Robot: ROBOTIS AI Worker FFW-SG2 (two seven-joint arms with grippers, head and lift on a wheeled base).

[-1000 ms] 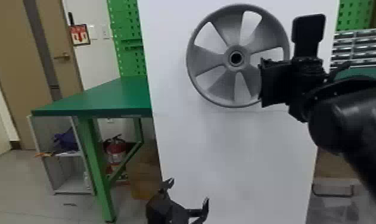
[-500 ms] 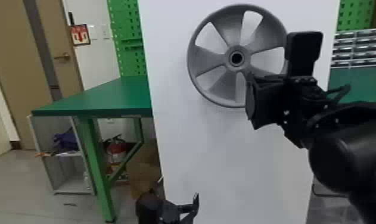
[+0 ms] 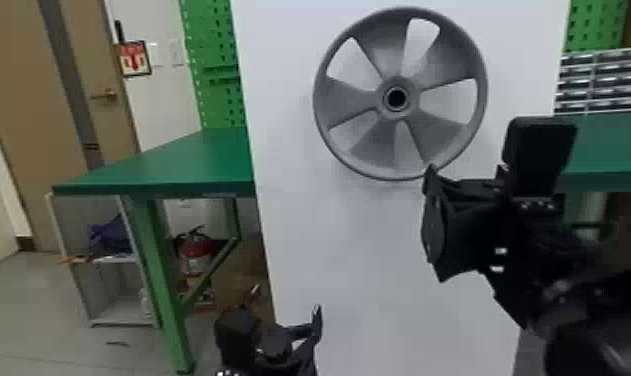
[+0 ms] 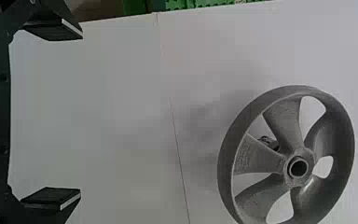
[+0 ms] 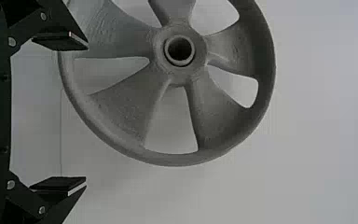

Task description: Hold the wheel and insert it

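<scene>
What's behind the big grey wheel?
Behind the wheel is a white board, showing through the gaps. A small dark thing peeks through one gap; I can't tell what it is. What the solid parts cover is hidden.

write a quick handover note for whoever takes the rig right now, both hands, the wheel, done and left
Left hand: open, empty, low by the white panel's left edge.
Right hand: open, not gripping, near the wheel's lower right rim in the head view; can't tell if it touches.
Wheel: upright at the panel's face, hub facing out, held by neither hand.
Done: wheel looks mounted, though how fully it is seated can't be seen.
Left: probably check the seating, then clear the right hand.
</scene>
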